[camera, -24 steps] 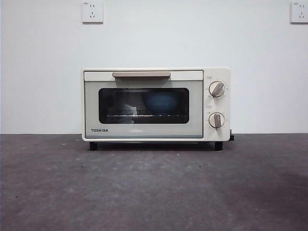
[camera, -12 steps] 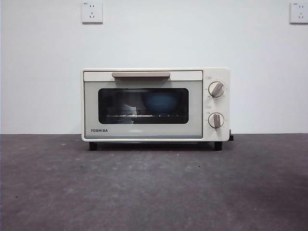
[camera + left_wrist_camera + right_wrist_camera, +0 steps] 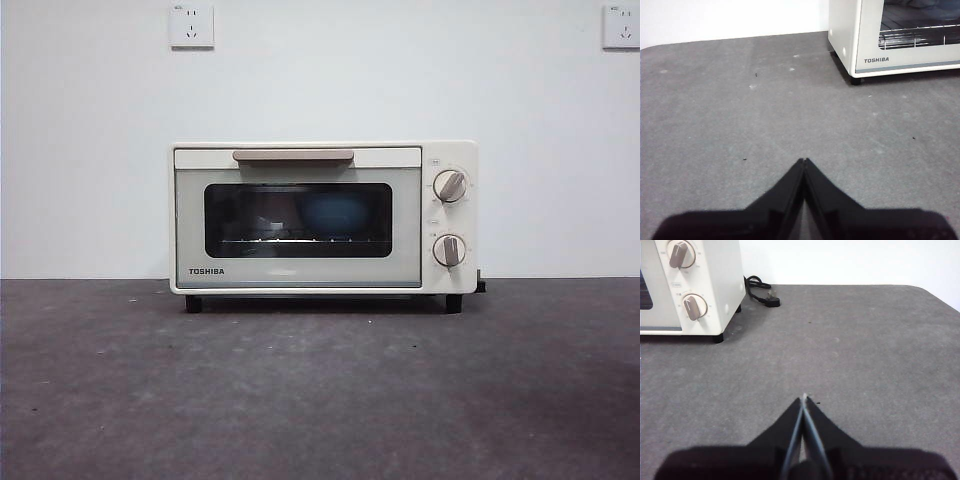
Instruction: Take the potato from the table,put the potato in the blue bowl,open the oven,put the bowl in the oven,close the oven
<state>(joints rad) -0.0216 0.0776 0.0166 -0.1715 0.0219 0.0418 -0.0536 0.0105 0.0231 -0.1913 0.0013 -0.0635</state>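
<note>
- The left gripper [image 3: 804,161] hovers over bare table [image 3: 740,125], well short of the oven's [image 3: 890,45] left corner; its jaws are pressed together with nothing between them.
- The oven [image 3: 323,217] stands at the middle of the table [image 3: 320,390], back by the wall, its door shut flush and the beige handle [image 3: 293,155] level along the top edge.
- Through the dark glass the blue bowl [image 3: 335,213] shows as a dim blue round shape on the wire rack, right of centre. The potato cannot be made out; it is nowhere on the table, so I judge it lies inside the bowl.
- Two knobs [image 3: 450,186] sit on the oven's right panel.
- The right gripper [image 3: 804,399] hangs above the table right of the oven, near its knob side and well apart from the black power plug [image 3: 771,301]; its jaws are also closed and empty.
- As a judgement: every step, closing the door included, appears done, so the task looks complete. The next move calls for nothing beyond keeping both arms clear and at rest.
</note>
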